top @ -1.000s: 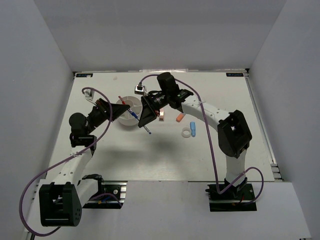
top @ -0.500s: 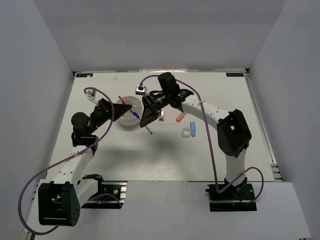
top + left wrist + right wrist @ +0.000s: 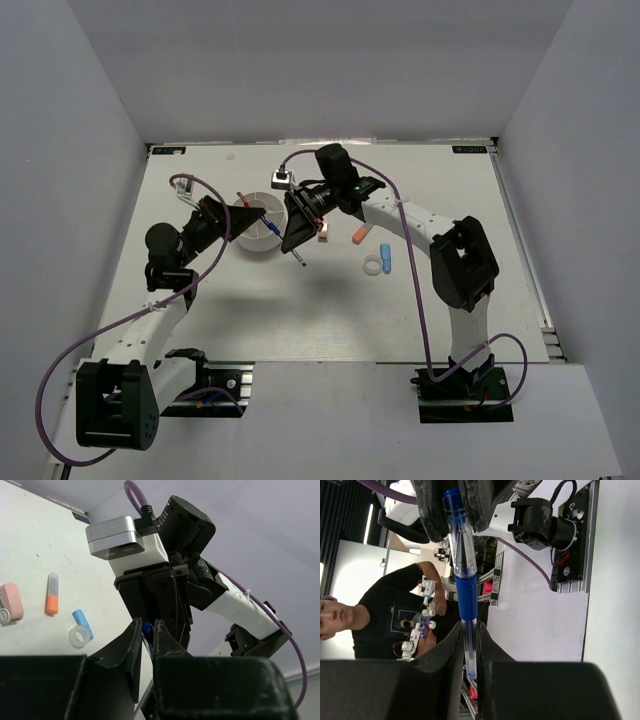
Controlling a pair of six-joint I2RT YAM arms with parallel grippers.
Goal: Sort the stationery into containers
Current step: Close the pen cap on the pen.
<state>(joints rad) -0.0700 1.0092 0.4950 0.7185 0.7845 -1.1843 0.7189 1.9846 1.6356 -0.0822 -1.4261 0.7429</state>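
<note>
Pen, blue, between right jaws, beside white tub

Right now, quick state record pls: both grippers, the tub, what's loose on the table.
right gripper: shut on blue pen, just right of the tub in the top view
left gripper: at the tub's left side, fingers nearly together, grip unclear
white tub: between the two grippers
loose on table: tan clip, orange-white stick, white ring, light-blue eraser, all right of the tub
</note>
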